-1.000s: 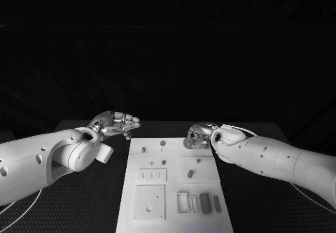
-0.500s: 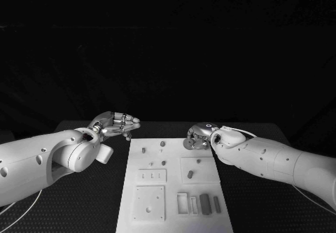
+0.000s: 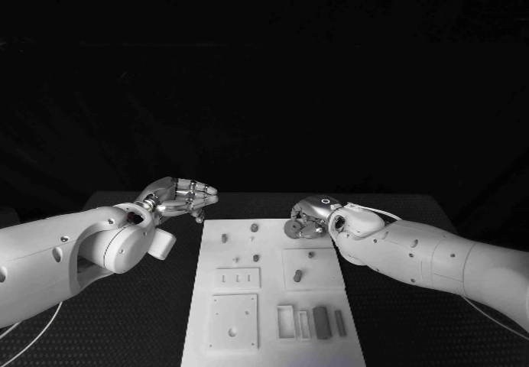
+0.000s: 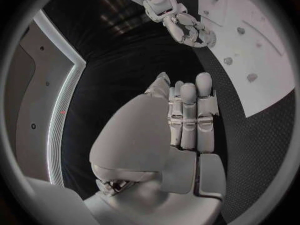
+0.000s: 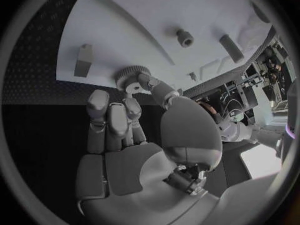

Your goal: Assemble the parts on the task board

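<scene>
The white task board (image 3: 276, 294) lies in the middle of the table. My right hand (image 3: 309, 215) is down at the board's far right corner and pinches a small toothed gear (image 3: 294, 228) between thumb and finger. The right wrist view shows that gear (image 5: 131, 77) at the board's edge (image 5: 112, 40). My left hand (image 3: 182, 195) hangs off the board's far left corner with its fingers (image 4: 187, 115) curled in and nothing in them. Small pegs (image 3: 254, 227) stand at the board's far end. An oblong part (image 3: 297, 273) sits mid-board.
At the board's near end are a dark block (image 3: 321, 321) beside open slots (image 3: 287, 319) and a square plate (image 3: 234, 313). Black table (image 3: 144, 306) surrounds the board on both sides. The left wrist view catches my right hand (image 4: 187, 27) at the board (image 4: 250, 60).
My right hand has barely moved with the gear, still at the board's far right corner. The left hand has barely moved.
</scene>
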